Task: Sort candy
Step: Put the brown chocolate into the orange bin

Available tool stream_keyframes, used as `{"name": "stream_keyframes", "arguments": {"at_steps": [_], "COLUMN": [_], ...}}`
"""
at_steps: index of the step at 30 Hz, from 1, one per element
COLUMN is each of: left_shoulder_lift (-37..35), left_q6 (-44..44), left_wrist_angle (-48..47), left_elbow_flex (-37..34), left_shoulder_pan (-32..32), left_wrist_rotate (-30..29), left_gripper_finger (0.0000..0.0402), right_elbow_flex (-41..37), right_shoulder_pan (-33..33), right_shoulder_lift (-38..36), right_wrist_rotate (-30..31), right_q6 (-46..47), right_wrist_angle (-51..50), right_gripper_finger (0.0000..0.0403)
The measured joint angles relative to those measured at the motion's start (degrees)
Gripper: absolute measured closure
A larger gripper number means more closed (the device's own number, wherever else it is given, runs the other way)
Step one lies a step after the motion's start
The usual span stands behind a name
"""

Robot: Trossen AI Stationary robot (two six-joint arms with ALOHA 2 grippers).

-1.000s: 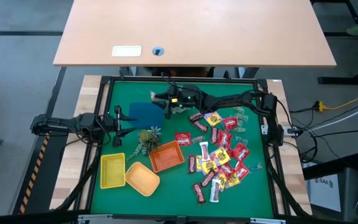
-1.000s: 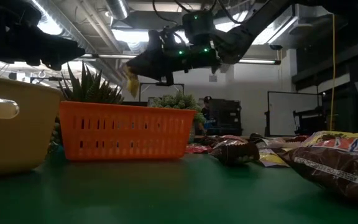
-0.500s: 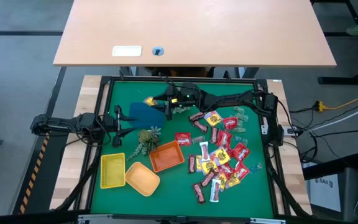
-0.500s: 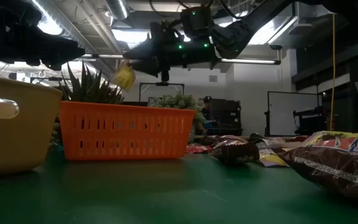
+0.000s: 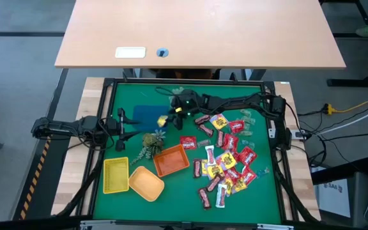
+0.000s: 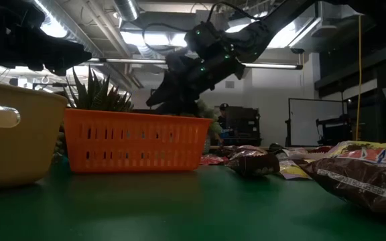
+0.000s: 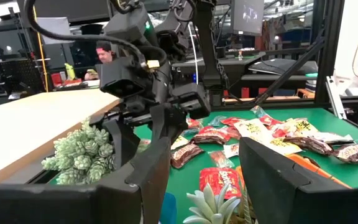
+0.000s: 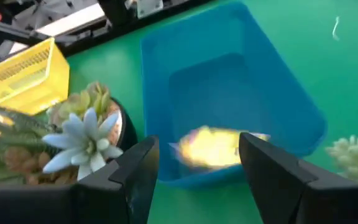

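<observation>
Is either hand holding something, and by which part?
Apparently nothing. The right hand is open over the blue tray, with a blurred yellow candy loose between its fingers, seemingly dropping. The left hand is open and empty.

Bare green mat [image 5: 248,204] lies along the near edge; the plant [image 5: 151,142] and orange basket [image 5: 170,160] probably crowd the blue tray [image 5: 147,115].
</observation>
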Motion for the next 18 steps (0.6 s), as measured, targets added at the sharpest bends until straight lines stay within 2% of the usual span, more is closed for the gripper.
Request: {"name": "stream_keyframes", "arguments": {"at_steps": [6,13,18], "left_shoulder_lift": [0.0,0.1,0.1], "left_q6": [0.0,0.0,-1.7], "left_wrist_angle": [0.0,0.0,-0.1], "left_elbow_flex": [0.0,0.0,0.0], "left_shoulder_pan": [0.0,0.0,0.0], "left_wrist_rotate": [0.0,0.2,0.7], "left_gripper_finger": [0.0223,0.0223,0.0223], "right_elbow_flex": [0.0,0.0,0.1], "right_shoulder_pan": [-0.1,-0.1,-0.1], "right_shoulder_lift": [-0.5,-5.6,-12.4], "right_wrist_rotate": [-6.0,-7.1,-7.1], "right_q6": [-2.7,-4.7,-9.7], "right_wrist_angle": [-0.8,-2.8,-13.2], "right_gripper_finger": [0.0182,0.0182,0.0182]}}
